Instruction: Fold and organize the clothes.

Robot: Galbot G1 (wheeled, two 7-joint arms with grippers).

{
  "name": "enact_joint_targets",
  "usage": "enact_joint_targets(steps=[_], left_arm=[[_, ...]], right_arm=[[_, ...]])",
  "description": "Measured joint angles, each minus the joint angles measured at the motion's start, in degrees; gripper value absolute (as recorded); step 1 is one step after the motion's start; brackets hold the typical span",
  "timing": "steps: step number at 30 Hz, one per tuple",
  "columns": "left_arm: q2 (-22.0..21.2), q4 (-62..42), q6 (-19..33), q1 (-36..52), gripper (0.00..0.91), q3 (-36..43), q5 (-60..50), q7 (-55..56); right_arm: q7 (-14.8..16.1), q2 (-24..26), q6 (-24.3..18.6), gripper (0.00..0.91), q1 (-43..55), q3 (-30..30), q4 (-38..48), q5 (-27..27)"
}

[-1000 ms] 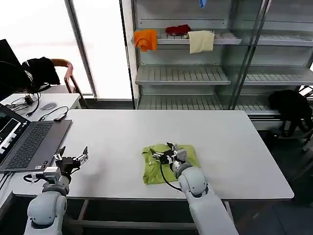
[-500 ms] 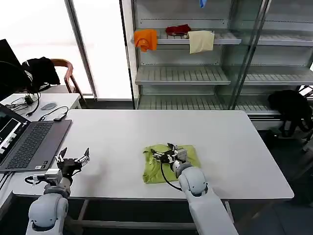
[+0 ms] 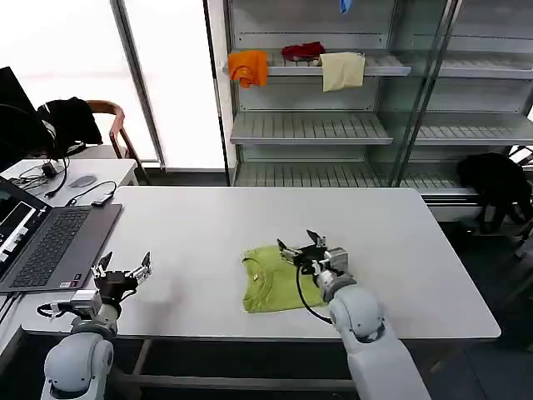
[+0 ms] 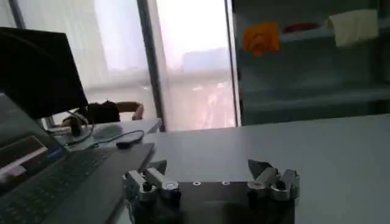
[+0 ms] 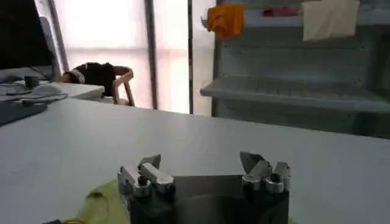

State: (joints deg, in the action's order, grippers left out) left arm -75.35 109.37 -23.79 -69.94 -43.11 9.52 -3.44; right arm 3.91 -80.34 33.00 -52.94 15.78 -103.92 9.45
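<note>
Folded lime-green T-shirt (image 3: 276, 281) on the white table (image 3: 208, 233), right gripper (image 3: 306, 247) spread empty above its far edge, left gripper (image 3: 123, 272) splayed empty well apart, near the laptop (image 3: 46, 242)

Right gripper (image 5: 202, 164) sitting low in foreground, fingers spread wide apart, gripping nothing. Corner of lime-green T-shirt (image 5: 100, 206) lying on white table (image 5: 91, 131), showing just beside gripper base. Table surface stretching away ahead of fingers. Beyond far edge, metal shelving (image 5: 292, 94) standing, orange cloth and cream cloth (image 5: 328, 18) hanging off upper shelf, red cloth lying on it. Wooden chair (image 5: 122, 82) with black garment (image 5: 94, 73) draped over it standing by bright window. Second desk (image 5: 61, 90) with dark monitor (image 5: 21, 33) standing near chair.
</note>
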Motion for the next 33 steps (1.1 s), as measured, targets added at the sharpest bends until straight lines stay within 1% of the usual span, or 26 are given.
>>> enact_joint_targets(steps=[6, 11, 15, 19, 23, 28, 33], left_arm=[[0.2, 0.5, -0.4, -0.3, 0.907, 0.4, 2.4, 0.0], [-0.3, 1.0, -0.5, -0.7, 0.907, 1.2, 3.4, 0.0], [-0.7, 1.5, -0.4, -0.7, 0.907, 1.8, 4.2, 0.0], [-0.8, 2.0, -0.2, -0.7, 0.907, 2.6, 5.0, 0.0], [-0.8, 2.5, 0.1, -0.7, 0.907, 2.8, 6.0, 0.1], [-0.2, 3.1, 1.0, -1.2, 0.907, 2.8, 7.6, -0.5], [-0.2, 3.1, 1.9, -1.6, 0.907, 3.2, 8.3, -0.6]], right_arm=[[-0.3, 5.0, -0.5, 0.907, -4.6, 5.0, -4.0, -0.5], [-0.6, 8.9, -1.5, 0.907, -8.5, 10.5, -5.6, 0.6], [-2.7, 11.0, -2.1, 0.907, -11.3, 14.2, -7.1, 2.2], [-4.8, 12.0, -1.8, 0.907, -13.7, 17.3, -8.9, 3.8], [-5.7, 12.4, -1.1, 0.907, -15.8, 19.7, -10.9, 5.3], [-5.7, 13.2, -0.7, 0.907, -17.8, 22.2, -12.0, 7.0], [-4.9, 13.8, -0.6, 0.907, -18.6, 23.8, -12.2, 8.8]])
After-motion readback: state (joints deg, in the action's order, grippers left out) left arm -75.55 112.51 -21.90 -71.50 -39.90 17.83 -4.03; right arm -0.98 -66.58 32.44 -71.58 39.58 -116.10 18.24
